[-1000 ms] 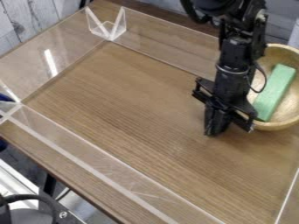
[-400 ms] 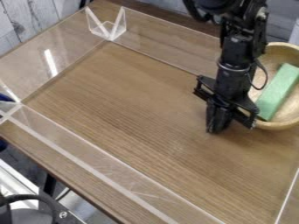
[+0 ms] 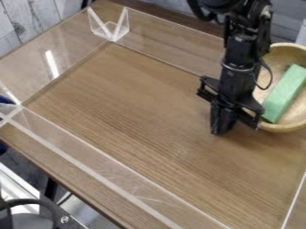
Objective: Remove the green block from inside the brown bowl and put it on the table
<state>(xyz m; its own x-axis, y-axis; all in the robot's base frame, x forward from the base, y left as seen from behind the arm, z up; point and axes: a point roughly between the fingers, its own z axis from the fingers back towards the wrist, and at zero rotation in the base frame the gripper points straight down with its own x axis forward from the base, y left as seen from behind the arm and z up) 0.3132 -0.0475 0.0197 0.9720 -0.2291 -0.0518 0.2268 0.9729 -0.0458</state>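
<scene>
Our gripper [image 3: 224, 131] points down at the table [image 3: 131, 107] with its jaws together, holding nothing. The green block [image 3: 284, 92] lies to their right, inside the brown bowl [image 3: 294, 54]. We should lift, open, clear the near rim and descend squarely over the block.

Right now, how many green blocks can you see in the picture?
1. The green block leans inside the brown bowl, at the right edge. The arm may hide others.
</scene>
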